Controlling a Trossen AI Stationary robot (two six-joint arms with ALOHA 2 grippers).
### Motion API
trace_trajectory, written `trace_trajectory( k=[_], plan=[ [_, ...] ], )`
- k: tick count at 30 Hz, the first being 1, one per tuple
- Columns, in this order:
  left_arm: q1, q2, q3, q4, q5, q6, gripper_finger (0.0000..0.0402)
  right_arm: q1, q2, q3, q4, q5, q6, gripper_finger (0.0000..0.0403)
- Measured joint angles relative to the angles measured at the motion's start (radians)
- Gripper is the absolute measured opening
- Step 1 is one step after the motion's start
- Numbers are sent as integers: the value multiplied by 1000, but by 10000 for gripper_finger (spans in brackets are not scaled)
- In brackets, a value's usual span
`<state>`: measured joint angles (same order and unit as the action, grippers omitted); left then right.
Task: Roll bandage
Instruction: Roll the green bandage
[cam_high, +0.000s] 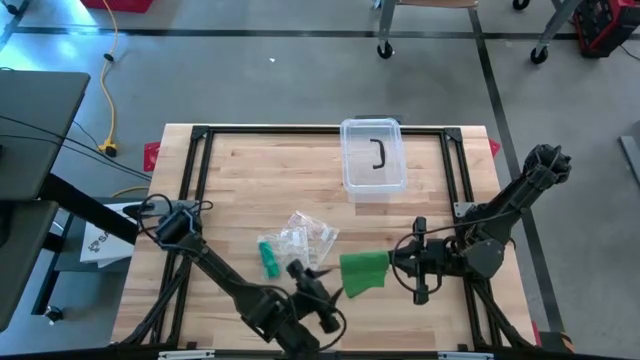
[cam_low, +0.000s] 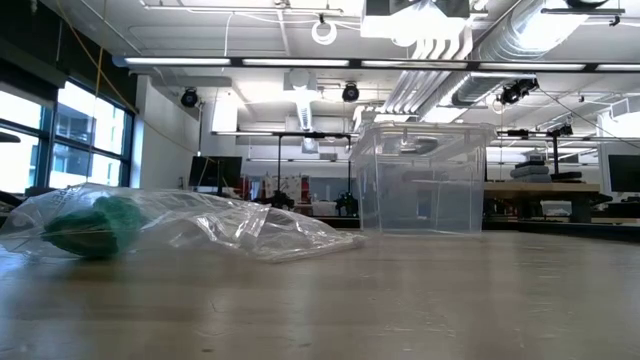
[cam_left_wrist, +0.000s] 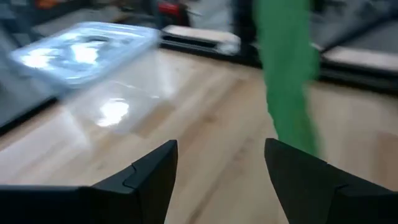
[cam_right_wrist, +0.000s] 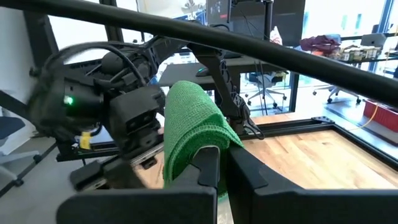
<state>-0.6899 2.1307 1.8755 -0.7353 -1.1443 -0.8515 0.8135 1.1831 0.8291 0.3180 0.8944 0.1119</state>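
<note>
A green bandage is held up by my right gripper, which is shut on it near the table's front right. It also shows in the right wrist view, and as a hanging strip in the left wrist view. My left gripper is open and empty, just left of the bandage; its fingers stand short of the strip. A second green roll lies in a crumpled clear plastic bag on the table, and this bag also shows in the low view. My right gripper pinches the bandage's upper part between its two fingers. The fingers come about level from the table's right side. The cloth drapes over the fingertips in several layers and hangs down slack below them; whether its lower end touches the table does not show.
A clear plastic container with a dark handle stands at the table's far middle, also in the low view. A black frame runs round the tabletop. Bare wood lies between the bag and the container.
</note>
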Motion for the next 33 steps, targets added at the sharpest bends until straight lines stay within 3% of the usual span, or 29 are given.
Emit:
trace_trajectory(
  k=[3,6,14,16,21,24,29,33],
  plan=[
    [14,0,0,106,81,156,237,-2,0,0,0,0,-4,0],
    [32,-1,0,145,95,229,237,-2,0,0,0,0,1,0],
    [22,-1,0,181,200,254,237,6,0,0,0,0,1,0],
    [-4,-1,-3,184,168,252,237,6,0,0,0,-4,1,0],
    [-55,-5,-91,271,-22,169,237,6,0,0,0,-8,-5,0],
    [-36,-5,-161,427,-37,192,237,7,0,0,0,-8,-8,0],
    [-14,-5,-256,777,-35,423,237,6,0,0,1,-8,-8,0],
    [6,-6,-290,878,-36,487,237,7,0,0,1,-8,-8,0]
  ],
)
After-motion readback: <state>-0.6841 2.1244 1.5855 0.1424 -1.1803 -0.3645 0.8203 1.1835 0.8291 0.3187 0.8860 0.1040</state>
